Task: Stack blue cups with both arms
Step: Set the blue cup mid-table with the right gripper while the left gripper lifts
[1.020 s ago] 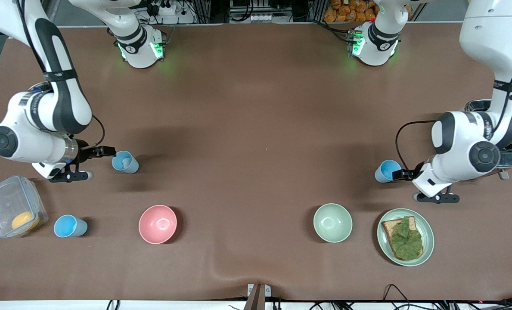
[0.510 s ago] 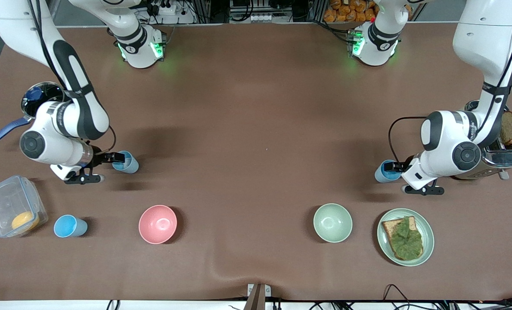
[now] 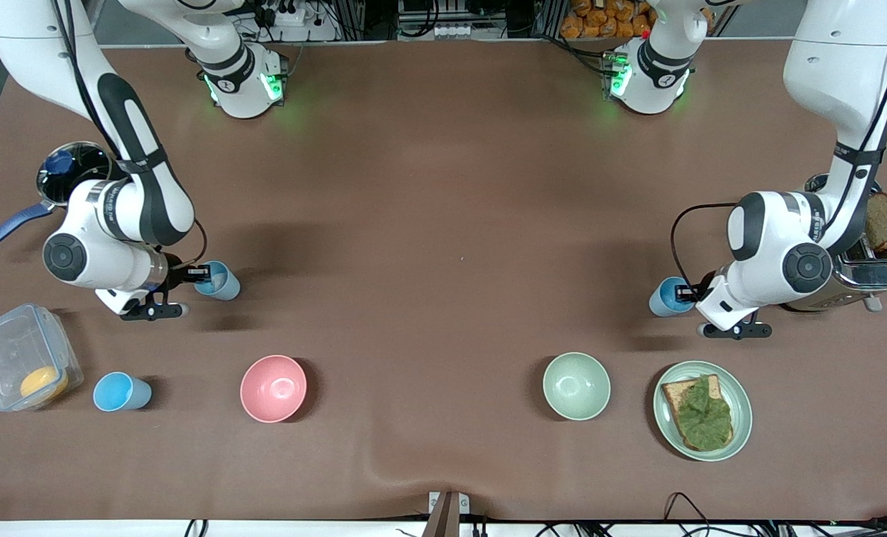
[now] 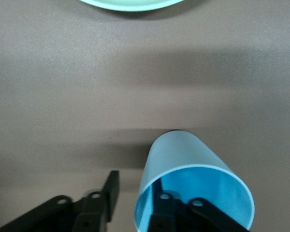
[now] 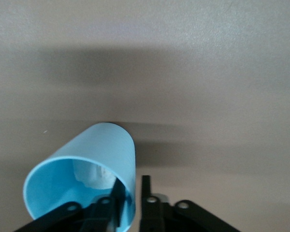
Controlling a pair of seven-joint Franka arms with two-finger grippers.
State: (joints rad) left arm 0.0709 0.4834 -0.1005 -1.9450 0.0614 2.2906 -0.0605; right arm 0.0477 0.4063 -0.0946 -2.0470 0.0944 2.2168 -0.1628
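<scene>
One blue cup (image 3: pixel 121 392) stands between the container (image 3: pixel 18 365) and the pink bowl (image 3: pixel 273 388).

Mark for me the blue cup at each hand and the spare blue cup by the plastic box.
Blue cup at right hand (image 3: pixel 219 282): front view, outer wall.
Blue cup at left hand (image 3: pixel 665 296): front view, outer wall.
Spare blue cup (image 3: pixel 115 391): front view, inside of mouth.

Three blue cups stand on the tabletop (image 3: pixel 443 224): one (image 3: pixel 218 281) and another (image 3: pixel 121 392) toward the pink bowl (image 3: pixel 273 388), one (image 3: pixel 668 297) near the pale green bowl (image 3: pixel 576 385). Two bowls. One plate (image 3: pixel 741 414) carrying what looks like toast with greens. One lidded container (image 3: pixel 22 365), one saucepan (image 3: pixel 59 175), one toaster (image 3: pixel 872 272). Two arms.
</scene>
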